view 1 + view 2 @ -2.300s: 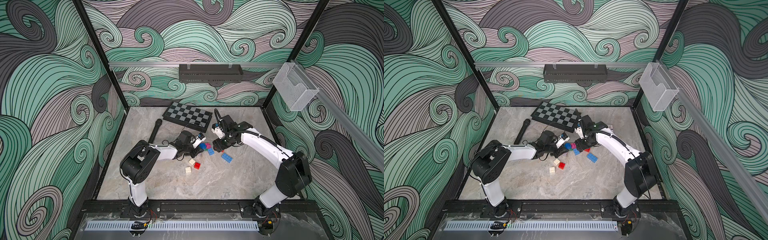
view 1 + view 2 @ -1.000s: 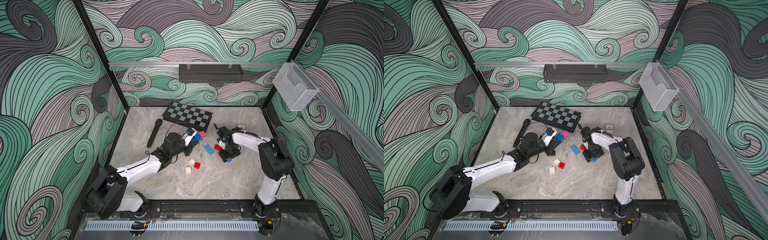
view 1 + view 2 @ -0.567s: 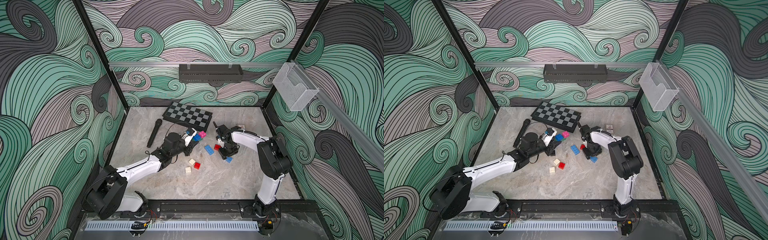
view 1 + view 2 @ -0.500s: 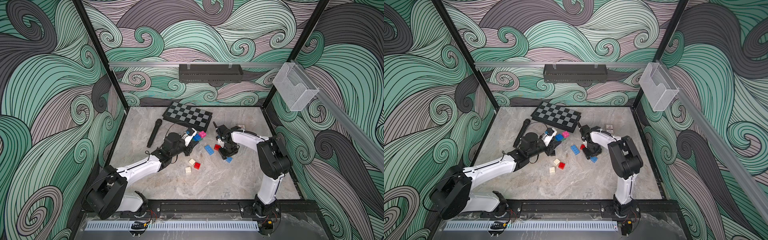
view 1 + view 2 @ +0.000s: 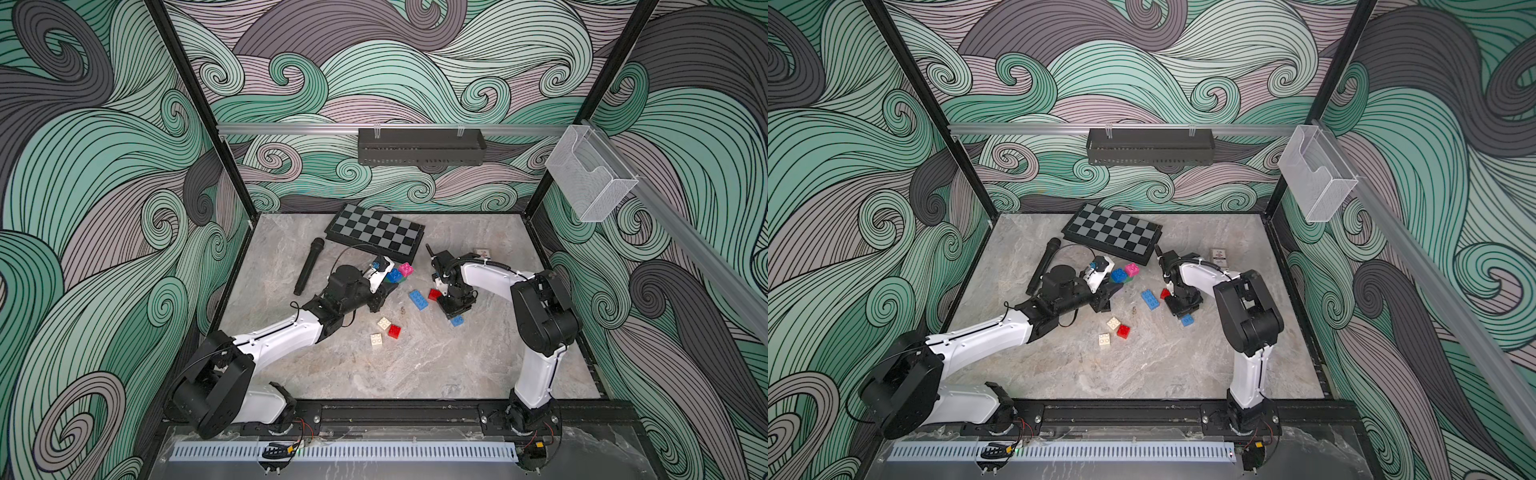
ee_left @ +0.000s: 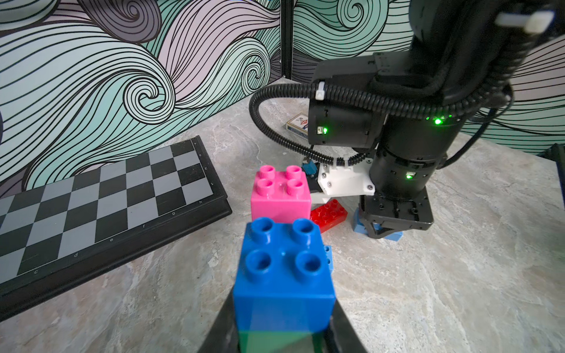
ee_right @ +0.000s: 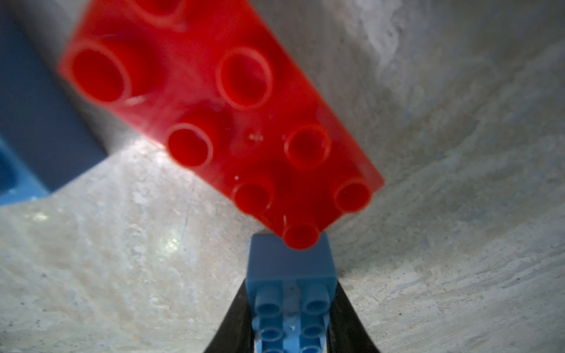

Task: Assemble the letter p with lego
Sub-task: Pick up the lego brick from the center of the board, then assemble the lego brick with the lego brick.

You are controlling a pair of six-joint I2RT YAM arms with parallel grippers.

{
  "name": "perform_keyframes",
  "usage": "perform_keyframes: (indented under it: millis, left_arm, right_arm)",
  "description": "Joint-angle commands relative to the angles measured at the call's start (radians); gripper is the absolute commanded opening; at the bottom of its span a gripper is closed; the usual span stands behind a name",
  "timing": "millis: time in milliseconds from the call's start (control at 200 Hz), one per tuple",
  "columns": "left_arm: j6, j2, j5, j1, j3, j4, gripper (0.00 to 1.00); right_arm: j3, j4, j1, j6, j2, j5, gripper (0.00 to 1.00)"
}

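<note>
On veined marble [image 7: 122, 275], the right tool [image 7: 290, 305] pinches a studded light-blue brick [image 7: 290, 269].

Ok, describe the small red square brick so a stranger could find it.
Start at the checkered board at the back of the table and come straight toward the front. Three small square bricks cluster there; the red square brick is the only red one, next to two cream bricks.

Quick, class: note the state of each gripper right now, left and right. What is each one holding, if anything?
Left gripper: closed on the blue-on-green brick stack.
Right gripper: closed on the light blue brick.
</note>
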Motion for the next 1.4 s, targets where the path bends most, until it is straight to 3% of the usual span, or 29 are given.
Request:
perform_keyframes:
  millis: [0,220,440,620,786,1051,1246,1351,1396]
  left_arm:
    - [0.0,-0.01,0.041,-0.005,0.013,0.009,0.04]
    - [0.036,-0.002,0.209,-0.007,0.025,0.004,0.0]
    - [0.05,0.012,0.341,-0.024,-0.003,0.08,0.0]
    - [0.077,-0.001,0.359,-0.118,-0.031,0.07,0.0]
    - [0.032,0.024,0.363,-0.183,-0.126,0.233,0.0]
    - [0.018,0.185,0.348,-0.216,-0.235,0.452,0.0]
    - [-0.03,0.379,0.427,-0.229,-0.229,0.631,0.0]
    - [-0.045,0.521,0.451,-0.23,-0.297,0.989,0.0]
    - [-0.015,0.548,0.472,-0.232,-0.28,0.968,0.0]
  right_arm:
    - [0.0,-0.002,0.003,0.022,0.014,0.015,0.11]
    - [0.031,0.002,-0.003,0.025,-0.125,0.009,0.0]
    - [0.171,-0.008,-0.026,0.029,-0.359,0.044,0.0]
    - [0.206,0.009,-0.026,-0.062,-0.463,0.005,0.0]
    - [0.155,0.018,-0.022,-0.223,-0.535,-0.076,0.0]
    - [0.051,-0.088,-0.003,-0.641,-0.67,-0.201,0.0]
    - [0.012,-0.27,0.012,-0.797,-0.711,-0.177,0.0]
    - [-0.029,-0.338,0.061,-0.845,-0.745,-0.186,0.0]
    - [-0.044,-0.356,0.091,-0.852,-0.755,-0.189,0.0]
